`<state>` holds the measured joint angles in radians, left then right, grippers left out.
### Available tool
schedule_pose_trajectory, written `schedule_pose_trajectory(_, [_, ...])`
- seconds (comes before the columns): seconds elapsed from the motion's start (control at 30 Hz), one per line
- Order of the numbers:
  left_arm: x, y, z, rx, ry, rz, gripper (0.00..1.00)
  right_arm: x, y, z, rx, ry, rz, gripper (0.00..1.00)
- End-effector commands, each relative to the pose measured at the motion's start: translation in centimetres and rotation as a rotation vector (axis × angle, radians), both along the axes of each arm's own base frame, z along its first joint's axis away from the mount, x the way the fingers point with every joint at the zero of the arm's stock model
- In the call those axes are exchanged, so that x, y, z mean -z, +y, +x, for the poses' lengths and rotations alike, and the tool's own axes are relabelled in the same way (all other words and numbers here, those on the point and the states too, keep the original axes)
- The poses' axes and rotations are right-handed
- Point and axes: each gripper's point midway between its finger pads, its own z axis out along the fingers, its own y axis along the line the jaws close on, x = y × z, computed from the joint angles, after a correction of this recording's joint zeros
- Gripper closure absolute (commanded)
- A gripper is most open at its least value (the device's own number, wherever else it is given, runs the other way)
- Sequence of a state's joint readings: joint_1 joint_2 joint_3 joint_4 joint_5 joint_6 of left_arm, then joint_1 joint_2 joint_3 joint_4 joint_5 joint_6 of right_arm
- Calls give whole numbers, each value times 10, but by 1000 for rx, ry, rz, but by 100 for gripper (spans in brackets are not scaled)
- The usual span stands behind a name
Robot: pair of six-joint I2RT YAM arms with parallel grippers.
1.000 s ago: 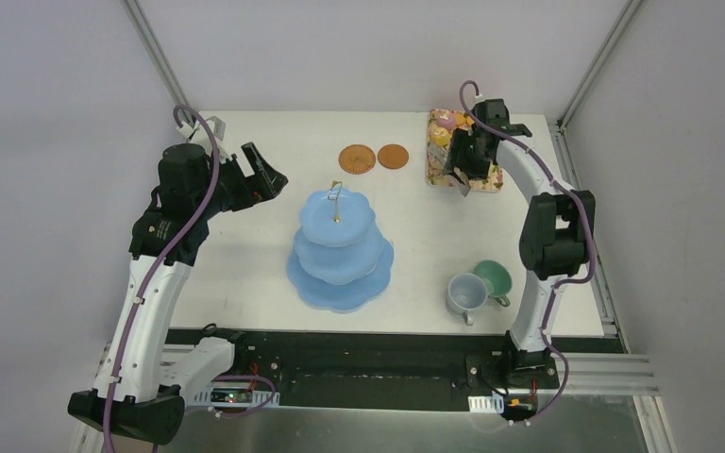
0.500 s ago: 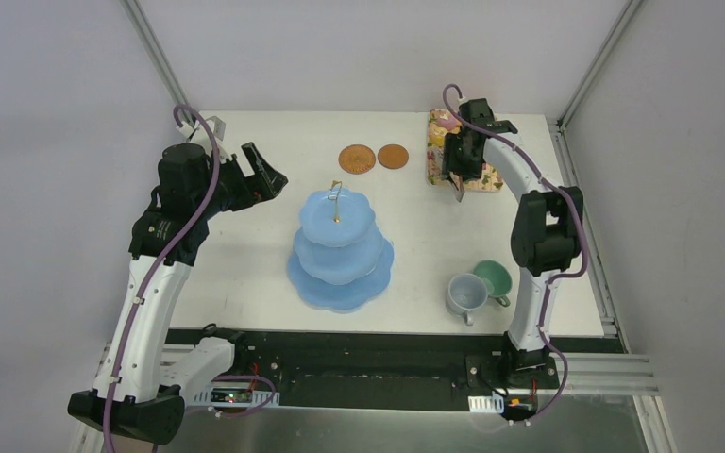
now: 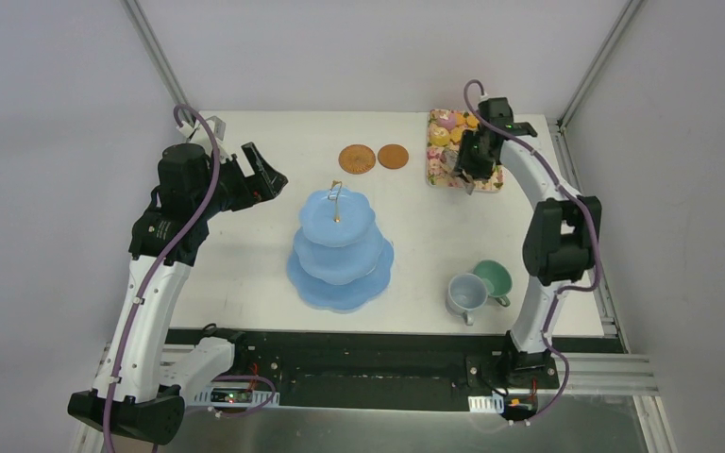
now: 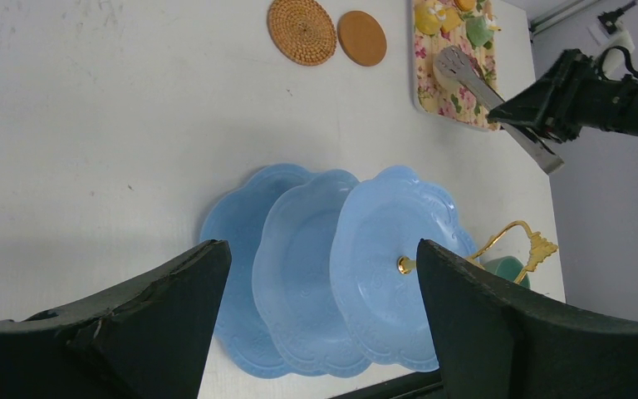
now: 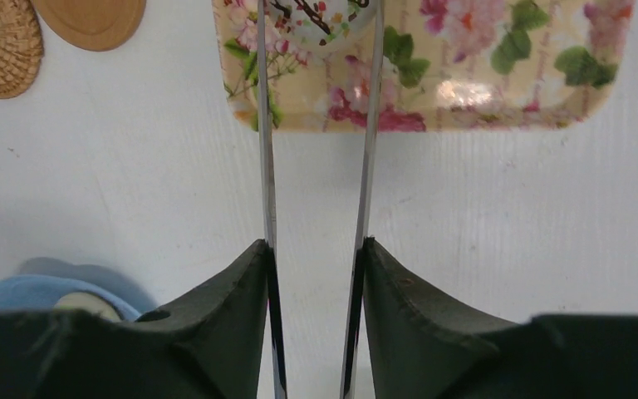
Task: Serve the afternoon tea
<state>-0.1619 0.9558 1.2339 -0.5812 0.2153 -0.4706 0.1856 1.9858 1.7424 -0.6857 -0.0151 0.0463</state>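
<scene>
The light-blue three-tier stand (image 3: pixel 340 250) stands mid-table with a pale round piece on a lower tier, and it also fills the left wrist view (image 4: pixel 341 274). My left gripper (image 3: pixel 269 175) hovers open to its left, holding nothing (image 4: pixel 322 249). My right gripper (image 3: pixel 472 165) is shut on the metal tongs (image 5: pixel 263 166), one finger pressing each blade (image 5: pixel 316 245). The tong tips reach over the floral tray (image 5: pixel 465 91). Small donuts and biscuits (image 3: pixel 444 132) lie at the tray's far end. Two brown coasters (image 3: pixel 356 159) (image 3: pixel 394 157) sit left of the tray. The grey-blue cup (image 3: pixel 466 294) and green cup (image 3: pixel 494 277) stand near the front right.
The floral tray (image 3: pixel 496 184) lies at the back right, close to the table's right edge. The stand's gold handle (image 3: pixel 337 193) rises above its top tier. Frame posts run along both back corners.
My right gripper first carried the tongs towards the tray's left edge, then swung them back right over the tray, squeezing the blades closer. The left arm has stayed still.
</scene>
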Motion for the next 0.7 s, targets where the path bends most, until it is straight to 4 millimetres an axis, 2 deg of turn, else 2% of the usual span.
schedule_pose_trajectory(0.0, [-21,2,1,0,-69,-1,14,-83,-9,-14,54,-183,213,65])
schedule_pose_trajectory(0.13, [-20,2,-3,1,-71,-5,14,-90,7,-57,-34,-165,317,66])
schedule_pose_trajectory(0.3, [-18,1,-7,4,-66,-16,14,-93,28,-131,-156,-126,386,66])
schedule_pose_trajectory(0.5, [-11,-1,-9,4,-53,-33,14,-81,71,-230,-323,-10,405,66])
schedule_pose_trajectory(0.67, [-9,-3,-9,13,-47,-45,14,-70,86,-289,-392,59,439,66])
